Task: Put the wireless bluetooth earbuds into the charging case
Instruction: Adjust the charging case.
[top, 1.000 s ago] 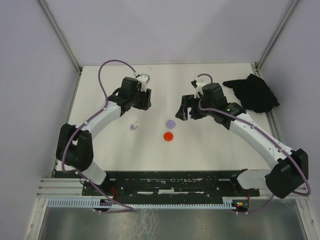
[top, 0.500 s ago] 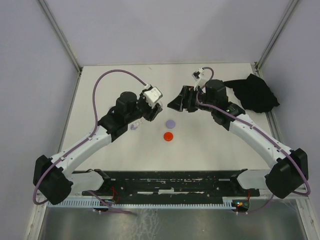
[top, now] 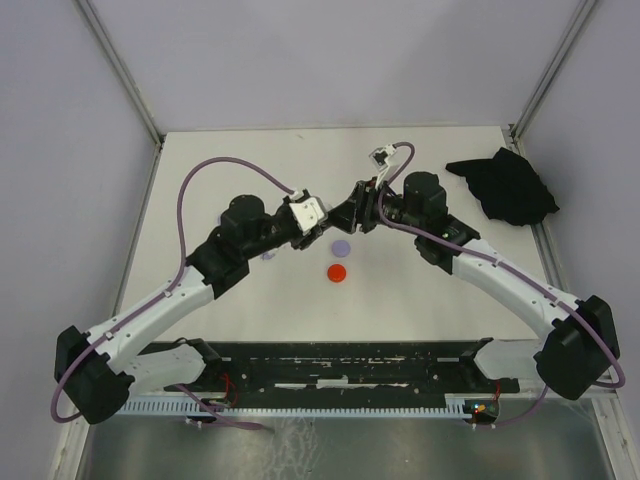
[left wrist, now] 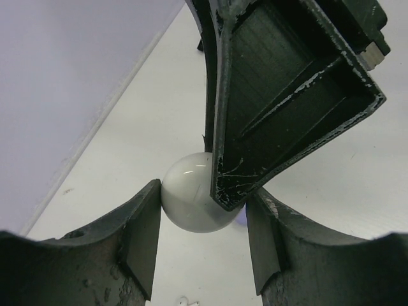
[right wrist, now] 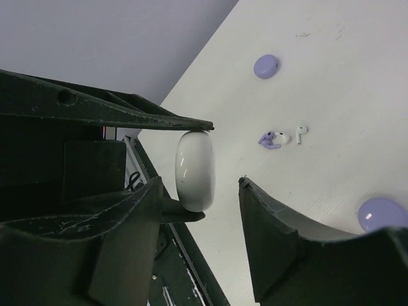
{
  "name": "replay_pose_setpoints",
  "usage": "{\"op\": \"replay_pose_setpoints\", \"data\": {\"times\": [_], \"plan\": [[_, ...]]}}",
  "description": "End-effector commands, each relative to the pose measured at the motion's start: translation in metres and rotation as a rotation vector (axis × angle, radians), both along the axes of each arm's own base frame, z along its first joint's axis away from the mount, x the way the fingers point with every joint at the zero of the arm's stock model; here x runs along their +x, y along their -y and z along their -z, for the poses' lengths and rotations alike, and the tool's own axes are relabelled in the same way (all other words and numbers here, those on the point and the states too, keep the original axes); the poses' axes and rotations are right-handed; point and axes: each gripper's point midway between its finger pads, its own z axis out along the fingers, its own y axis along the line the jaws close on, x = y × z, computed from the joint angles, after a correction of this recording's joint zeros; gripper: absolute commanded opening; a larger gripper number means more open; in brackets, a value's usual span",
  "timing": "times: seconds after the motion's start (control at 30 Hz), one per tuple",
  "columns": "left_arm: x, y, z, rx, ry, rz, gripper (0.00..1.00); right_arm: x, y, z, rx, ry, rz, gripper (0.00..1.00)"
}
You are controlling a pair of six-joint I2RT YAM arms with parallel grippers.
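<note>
Left pincer (left wrist: pixel 204 194) is closed onto the white, rounded charging case (left wrist: pixel 191 207), which fills the gap between its two fingers in the lower middle of the left wrist view. The finger on the left of that frame touches the case's side. The contact on the other side is hidden behind a dark finger of the other pincer.

In the top view both arms reach toward the middle of the frame. Their tips meet above the surface (top: pixel 430 300), just above a lilac disc (top: pixel 342 246); the case itself cannot be made out there.

The wireless bluetooth earbuds (right wrist: pixel 268 140) lie loose on the surface, outside the case. They show right of centre in the right wrist view: a lilac piece just beside a whitish one, and another whitish piece a little further right.

A red disc (top: pixel 338 272) sits below the lilac disc in the top view, near it but apart.

Right pincer (right wrist: pixel 199 183) stands open around the case, which appears edge-on at the centre of its own view. A clear gap shows between the case and the finger on the right of that frame.

A crumpled black cloth (top: pixel 510 185) lies at the upper right of the top view.
</note>
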Motion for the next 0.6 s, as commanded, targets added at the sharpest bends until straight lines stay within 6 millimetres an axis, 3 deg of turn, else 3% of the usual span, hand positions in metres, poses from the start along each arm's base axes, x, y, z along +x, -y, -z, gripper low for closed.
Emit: {"op": "replay_pose_setpoints", "data": {"times": [0.0, 0.3, 0.57], "plan": [[-0.007, 0.005, -0.035, -0.052, 0.131, 0.052, 0.54, -0.005, -0.001, -0.025, 0.05, 0.115, -0.02, 0.57], [-0.015, 0.009, -0.04, -0.057, 0.147, 0.102, 0.54, -0.017, -0.005, -0.015, 0.022, 0.148, -0.108, 0.44], [-0.02, 0.009, -0.042, -0.044, 0.172, 0.127, 0.54, -0.034, -0.008, -0.002, -0.019, 0.154, -0.232, 0.43]]}}
